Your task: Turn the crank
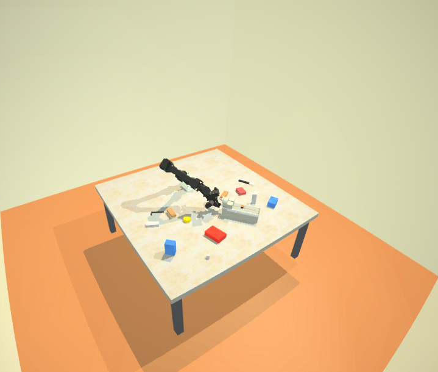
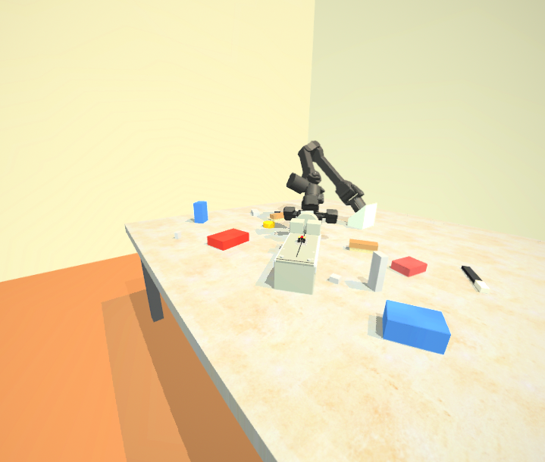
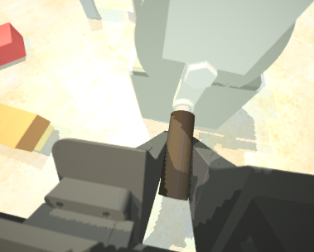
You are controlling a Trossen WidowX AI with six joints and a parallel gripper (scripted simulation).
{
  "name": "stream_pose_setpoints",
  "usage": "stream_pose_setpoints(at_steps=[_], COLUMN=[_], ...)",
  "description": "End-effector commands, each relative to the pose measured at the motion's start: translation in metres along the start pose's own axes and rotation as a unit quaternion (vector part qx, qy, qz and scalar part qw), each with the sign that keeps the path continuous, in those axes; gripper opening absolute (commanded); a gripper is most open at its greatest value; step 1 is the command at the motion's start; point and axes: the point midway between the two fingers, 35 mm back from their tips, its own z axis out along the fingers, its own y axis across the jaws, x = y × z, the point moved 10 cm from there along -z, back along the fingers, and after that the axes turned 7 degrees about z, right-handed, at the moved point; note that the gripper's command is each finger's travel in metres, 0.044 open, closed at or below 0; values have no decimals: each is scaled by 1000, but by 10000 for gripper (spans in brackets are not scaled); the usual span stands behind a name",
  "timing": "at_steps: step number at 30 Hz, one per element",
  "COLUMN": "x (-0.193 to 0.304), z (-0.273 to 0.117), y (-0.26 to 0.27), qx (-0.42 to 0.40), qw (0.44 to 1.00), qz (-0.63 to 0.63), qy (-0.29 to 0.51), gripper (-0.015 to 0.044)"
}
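From my seat I'm watching the gripper (image 1: 213, 205) (image 2: 310, 215) (image 3: 176, 137) gripping the crank's brown handle (image 3: 180, 155), a finger pressing on either side of it. In the wrist view the handle is pointing down the picture, and the pale crank arm (image 3: 188, 89) is running from its upper end to a hexagonal hub (image 3: 200, 75) on the machine's end face. The machine (image 1: 240, 214) (image 2: 294, 276) is standing on the table (image 1: 245, 262) (image 2: 342, 388), its crank end facing the black arm (image 1: 189, 178) (image 2: 332, 171). On its top, the red pointer (image 1: 242, 206) (image 2: 302, 237) is sitting along the slot; I cannot tell whether it is level with the brass marks, which are too small for me to make out. A bright red block (image 1: 215, 233) (image 2: 227, 238) is lying near one long side of the machine, and an orange block (image 1: 224, 194) (image 2: 363, 245) (image 3: 18, 126) is lying on the other side.
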Motion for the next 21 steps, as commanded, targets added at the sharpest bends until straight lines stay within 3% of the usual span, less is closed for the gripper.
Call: stream_pose_setpoints(at_steps=[1,21], x=[0,-1], z=[1,0], y=[-7,-9], qx=[10,10], qw=[1000,1000], qz=[6,6], qy=[0,0], gripper=[0,0])
